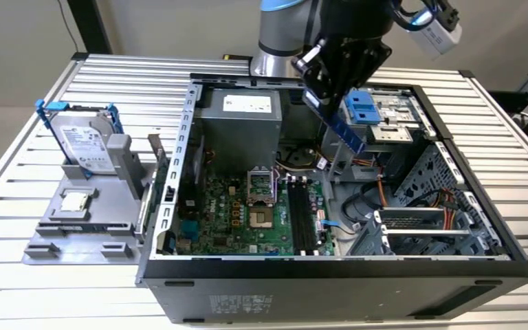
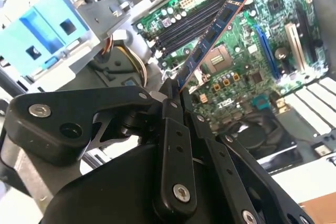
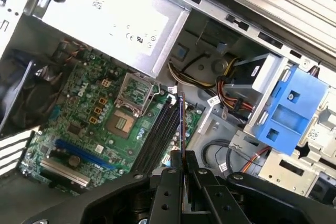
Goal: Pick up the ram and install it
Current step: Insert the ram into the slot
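The near end of the thin blue-green ram stick (image 2: 210, 38) is hidden between the pinching fingers of the black gripper (image 2: 172, 92) in the second wrist view. In the exterior view the grey robot arm (image 1: 278, 34) runs off the top edge, and the gripper covers part of the stick.

ram (image 2: 210, 38): blue, row of dark chips, between the fingers (image 2: 172, 129)
gripper (image 2: 173, 95): black
motherboard (image 3: 89, 124): green, beyond the fingertips
bracket (image 3: 286, 111): light blue, beside the fingers
table (image 1: 12, 158): pale grey, ribbed
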Tool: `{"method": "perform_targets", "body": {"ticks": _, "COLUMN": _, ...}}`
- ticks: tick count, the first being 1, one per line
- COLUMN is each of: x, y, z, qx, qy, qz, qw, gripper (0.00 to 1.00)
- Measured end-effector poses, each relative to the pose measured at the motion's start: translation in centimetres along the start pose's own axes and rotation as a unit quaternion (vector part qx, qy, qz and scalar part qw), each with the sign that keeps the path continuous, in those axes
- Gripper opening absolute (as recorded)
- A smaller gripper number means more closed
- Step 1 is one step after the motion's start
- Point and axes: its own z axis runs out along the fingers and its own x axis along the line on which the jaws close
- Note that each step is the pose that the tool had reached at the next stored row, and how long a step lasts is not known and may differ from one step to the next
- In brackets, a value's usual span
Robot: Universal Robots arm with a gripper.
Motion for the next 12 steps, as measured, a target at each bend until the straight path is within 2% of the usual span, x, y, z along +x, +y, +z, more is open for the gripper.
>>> {"method": "perform_targets", "body": {"ticks": 3, "x": 0.00, "y": 0.00, "z": 0.05, "qx": 0.0007, "qy": -0.0005, "qz": 0.028, "qw": 0.99961, "gripper": 0.00}}
{"method": "perform_targets", "body": {"ticks": 6, "x": 0.00, "y": 0.00, "z": 0.09, "qx": 0.0013, "qy": -0.0010, "qz": 0.055, "qw": 0.99850, "gripper": 0.00}}
{"method": "perform_targets", "body": {"ticks": 9, "x": 0.00, "y": 0.00, "z": 0.13, "qx": 0.0020, "qy": -0.0016, "qz": 0.082, "qw": 0.99666, "gripper": 0.00}}
{"method": "perform_targets", "body": {"ticks": 12, "x": 0.00, "y": 0.00, "z": 0.17, "qx": 0.0027, "qy": -0.0021, "qz": 0.109, "qw": 0.99409, "gripper": 0.00}}
